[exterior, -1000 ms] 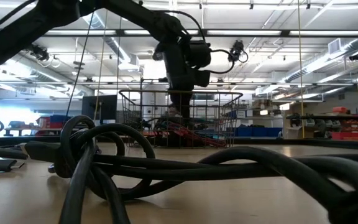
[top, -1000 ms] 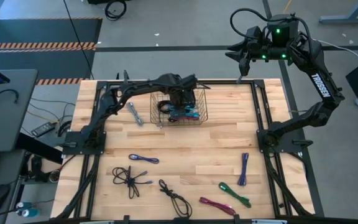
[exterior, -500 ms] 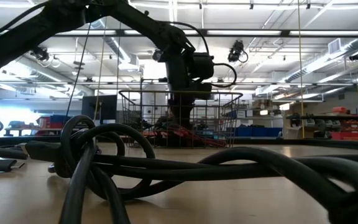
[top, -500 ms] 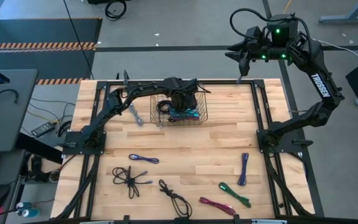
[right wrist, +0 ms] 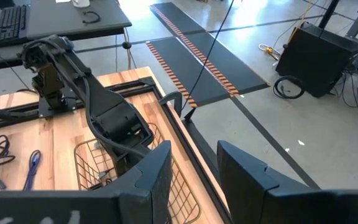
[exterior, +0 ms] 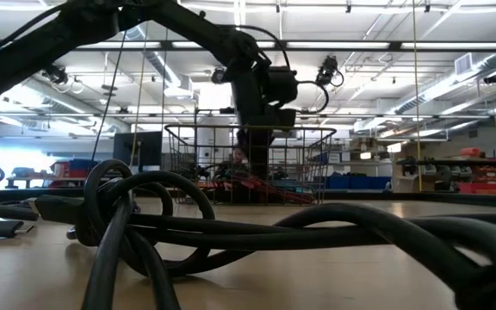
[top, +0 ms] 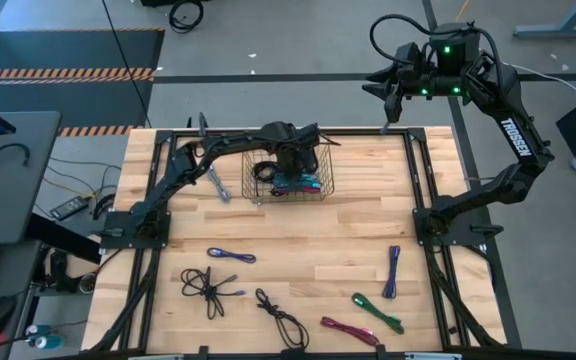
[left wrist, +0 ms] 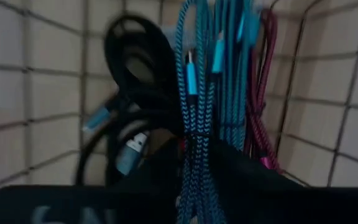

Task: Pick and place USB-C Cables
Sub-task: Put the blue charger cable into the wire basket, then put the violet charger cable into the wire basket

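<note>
Left gripper point(top: 296, 168) being lowered deeper into wire basket point(top: 249, 188) than moment ago; jaws being opened, teal cable point(left wrist: 197, 112) hanging between them, not clearly let go yet. Other cables being kept in basket; more lying on table point(top: 308, 250). Jaws should be opened fully, then lifted straight up, so cable is not dragged out. Right gripper point(right wrist: 194, 171) being held partly open, empty, beyond table's far edge.

table point(top: 308, 240): you see pale butcher-block wood, matt | basket point(top: 323, 186): thin bare metal wire | blue cable point(left wrist: 194, 93): woven braid, rough | magenta cable point(left wrist: 261, 93): same braid | black cable point(left wrist: 129, 56): smooth, slight sheen | frame rails at 3 o'clock point(top: 430, 180): black metal, matt
</note>
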Robot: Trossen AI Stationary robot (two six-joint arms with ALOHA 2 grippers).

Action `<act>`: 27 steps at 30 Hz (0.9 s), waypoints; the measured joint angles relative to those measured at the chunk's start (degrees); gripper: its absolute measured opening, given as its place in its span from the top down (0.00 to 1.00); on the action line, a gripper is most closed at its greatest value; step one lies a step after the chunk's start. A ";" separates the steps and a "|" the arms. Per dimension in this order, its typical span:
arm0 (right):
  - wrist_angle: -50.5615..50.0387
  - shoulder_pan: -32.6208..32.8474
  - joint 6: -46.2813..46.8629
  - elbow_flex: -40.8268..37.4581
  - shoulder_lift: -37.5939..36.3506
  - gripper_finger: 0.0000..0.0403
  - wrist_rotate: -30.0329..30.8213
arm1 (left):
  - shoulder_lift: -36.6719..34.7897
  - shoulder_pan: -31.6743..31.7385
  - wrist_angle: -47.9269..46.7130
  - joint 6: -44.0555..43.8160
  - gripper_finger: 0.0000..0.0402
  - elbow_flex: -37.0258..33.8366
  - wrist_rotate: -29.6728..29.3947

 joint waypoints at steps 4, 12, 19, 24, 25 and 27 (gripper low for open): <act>0.00 0.00 -0.02 0.00 0.00 0.67 0.00 | -0.07 0.25 -2.93 -1.45 0.61 4.64 0.02; -0.01 -0.01 -1.52 0.00 0.00 0.67 0.02 | -0.20 0.92 -17.33 -5.31 0.54 18.58 -3.90; -0.02 -0.01 -2.77 0.00 0.00 0.67 0.15 | -5.83 0.83 -31.94 -23.22 0.57 16.09 -12.93; -0.02 -0.02 -4.49 0.00 0.00 0.67 0.17 | -10.84 -0.02 -31.53 -32.10 0.57 15.05 -17.44; -0.02 -0.02 -4.61 0.00 0.00 0.67 0.19 | -12.13 -0.39 -31.19 -33.38 0.57 15.05 -18.58; -0.02 -0.02 -5.01 0.00 0.00 0.67 0.24 | -14.57 -1.25 -31.50 -35.10 0.57 14.53 -20.64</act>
